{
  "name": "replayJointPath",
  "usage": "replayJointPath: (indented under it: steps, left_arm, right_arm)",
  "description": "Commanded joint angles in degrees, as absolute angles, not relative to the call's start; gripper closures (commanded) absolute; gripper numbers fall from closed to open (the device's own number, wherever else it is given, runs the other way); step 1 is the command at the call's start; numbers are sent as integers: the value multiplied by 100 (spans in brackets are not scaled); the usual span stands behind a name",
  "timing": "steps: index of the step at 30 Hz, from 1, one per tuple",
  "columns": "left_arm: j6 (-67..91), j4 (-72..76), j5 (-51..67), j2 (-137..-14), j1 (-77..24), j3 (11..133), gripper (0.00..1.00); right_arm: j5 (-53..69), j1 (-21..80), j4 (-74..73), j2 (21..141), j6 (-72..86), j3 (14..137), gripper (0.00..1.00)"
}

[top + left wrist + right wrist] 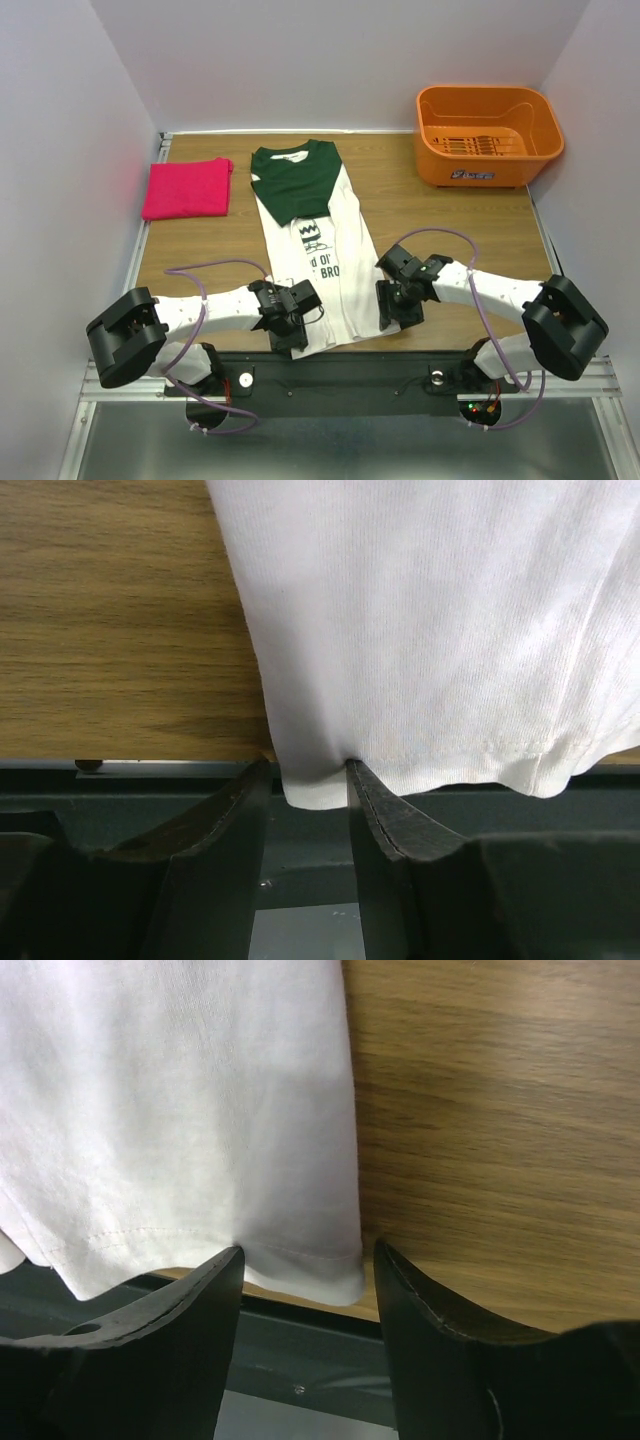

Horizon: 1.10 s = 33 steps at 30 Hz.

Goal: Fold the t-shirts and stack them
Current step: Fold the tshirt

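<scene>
The white t-shirt (322, 285) with dark green sleeves and black print lies lengthwise in the middle of the table, sleeves folded in and hem at the near edge. My left gripper (290, 335) stands open around its near-left hem corner (310, 780), which sits between the fingertips. My right gripper (398, 312) is open astride the near-right hem corner (310, 1270), with a gap between the cloth and the right finger (400, 1280). The pink-red t-shirt (187, 188) lies folded at the far left.
An orange plastic basket (487, 135) stands at the far right corner. The wooden table (450, 230) ends just below the hem, where a dark metal rail (300, 830) runs along its near edge. White walls close in the sides and back.
</scene>
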<state>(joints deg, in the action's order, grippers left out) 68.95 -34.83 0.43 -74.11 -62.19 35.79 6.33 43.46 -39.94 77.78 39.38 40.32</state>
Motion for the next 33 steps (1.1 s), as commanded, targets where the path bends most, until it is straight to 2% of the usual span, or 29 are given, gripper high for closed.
replayJointPath:
  steps: [1, 7, 19, 21, 24, 29, 30, 33]
  left_arm:
    - [6943, -3472, -26, -7400, -6267, 3533, 54]
    - [6943, -3428, -26, -7365, -6267, 3489, 58]
    - [6908, -3358, -26, -7313, -6267, 3445, 65]
    - [6917, -3340, -26, -7286, -6267, 3402, 66]
    - [6926, -3357, -26, -7242, -6267, 3393, 68]
    - [6987, -3375, -26, -7093, -6275, 3358, 69]
    - [6987, -3375, -26, -7084, -6267, 3357, 69]
    - [6987, -3392, -26, -7075, -6267, 3349, 69]
  right_arm:
    - [659, 4517, -3753, 7892, 4122, 4008, 41]
    - [563, 4632, -3735, 8068, 4175, 3938, 50]
    - [475, 5089, -3700, 8420, 4447, 4069, 57]
    - [414, 5089, -3709, 8438, 4473, 4052, 63]
    - [237, 5098, -3735, 8289, 4535, 3964, 67]
    - [237, 5098, -3832, 8077, 4562, 3937, 61]
    - [211, 5089, -3858, 8042, 4570, 3946, 54]
    - [79, 5089, -3946, 7911, 4614, 4034, 46]
